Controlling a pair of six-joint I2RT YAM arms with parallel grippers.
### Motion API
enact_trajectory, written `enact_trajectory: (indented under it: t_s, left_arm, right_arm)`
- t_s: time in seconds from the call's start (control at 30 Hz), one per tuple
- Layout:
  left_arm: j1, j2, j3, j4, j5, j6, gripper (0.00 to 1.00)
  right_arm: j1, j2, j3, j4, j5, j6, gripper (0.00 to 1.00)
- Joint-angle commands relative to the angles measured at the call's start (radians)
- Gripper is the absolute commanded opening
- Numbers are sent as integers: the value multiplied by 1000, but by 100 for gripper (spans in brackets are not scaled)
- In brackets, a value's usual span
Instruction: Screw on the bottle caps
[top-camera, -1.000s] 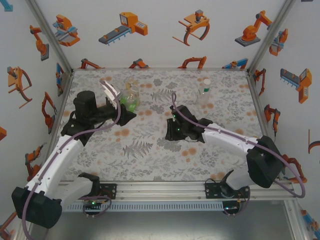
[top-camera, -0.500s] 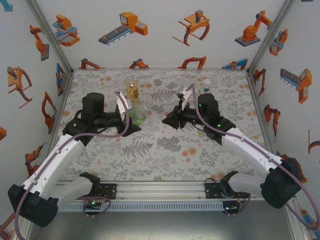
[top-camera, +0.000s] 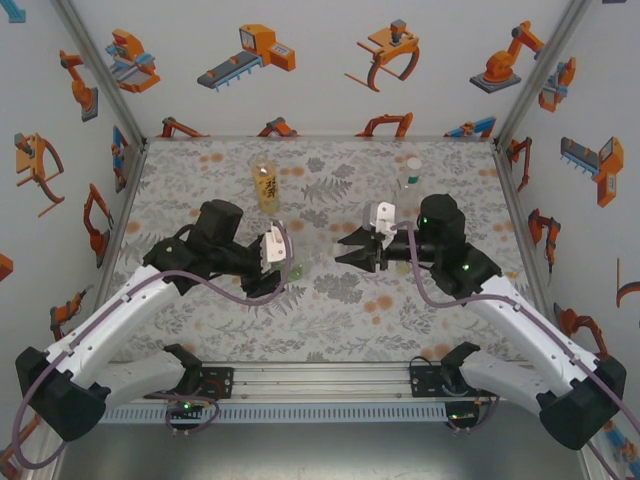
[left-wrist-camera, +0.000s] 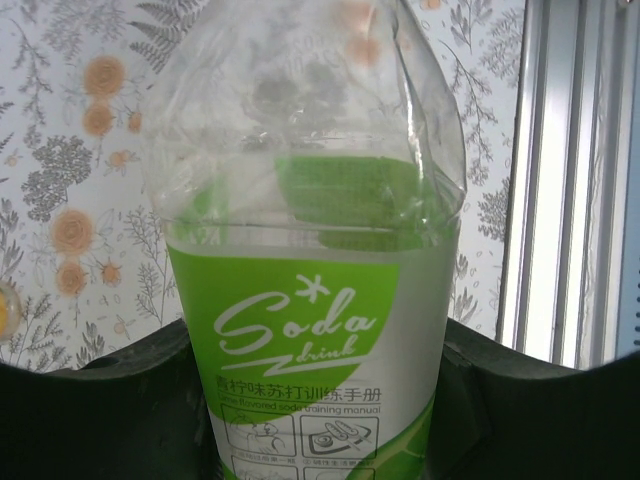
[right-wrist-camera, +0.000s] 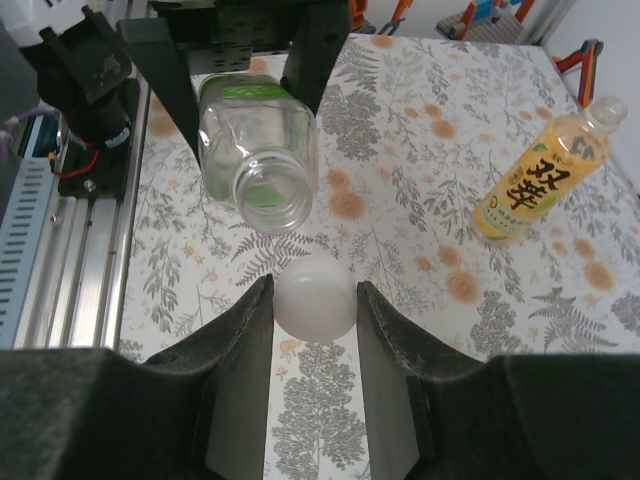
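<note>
1. The right jaws are pinched narrow on a small whitish cap (right-wrist-camera: 314, 296), gripping it by its sides.
2. The left jaws are clamped round the body of the green soda bottle (right-wrist-camera: 262, 150). They hold it tipped nearly on its side above the desk (top-camera: 320, 320), with its open mouth towards the cap.
3. Cap and mouth are near each other but apart, and to my eye the cap sits off the line of the neck.
4. If the cap goes on askew, the thread may cross and jam.
5. The bottle wall looks thin and creased, so a firm push might buckle it or turn it in the jaws. The cap could also squirt out of its pinch.
6. Further back, an amber bottle (top-camera: 265, 185) stands upright, apparently uncapped.
7. A clear bottle (top-camera: 408, 185) stands beyond the right arm; I cannot tell whether its cap is screwed down.
</note>
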Motion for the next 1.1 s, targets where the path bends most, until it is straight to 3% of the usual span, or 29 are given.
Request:
enact_trajectory:
  t_s: [0.0, 0.3, 1.07]
  left_arm:
    - [-16, 9, 28, -35, -9, 44, 0]
    - [-54, 27, 29, -35, -17, 44, 0]
    - [-56, 5, 16, -20, 38, 58, 0]
  right_arm:
    - [-2, -37, 2, 12, -95, -130, 6]
    - [7, -26, -36, 104, -203, -144, 4]
    - [78, 57, -55, 173, -219, -139, 2]
